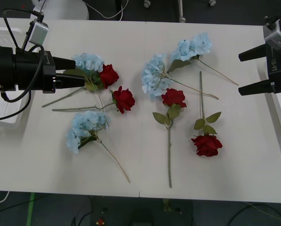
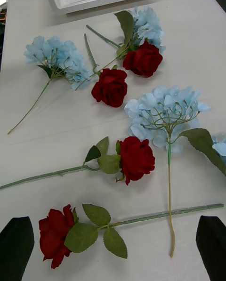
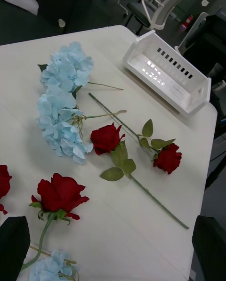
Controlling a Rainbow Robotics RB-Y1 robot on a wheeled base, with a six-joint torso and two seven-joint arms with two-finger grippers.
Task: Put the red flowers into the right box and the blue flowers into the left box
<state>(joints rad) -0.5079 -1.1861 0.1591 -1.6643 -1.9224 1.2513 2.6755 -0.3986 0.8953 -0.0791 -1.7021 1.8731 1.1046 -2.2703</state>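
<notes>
Velvety red flowers and fluffy pale blue flowers lie scattered on the smooth white table. Left gripper hovers beside them, fingers spread; right gripper likewise, empty.

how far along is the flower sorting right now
Nothing looks sorted yet: all four red flowers and four blue flowers lie on the table. The left gripper hangs open over the left cluster, the right gripper open at the right edge. Every flower remains.
</notes>
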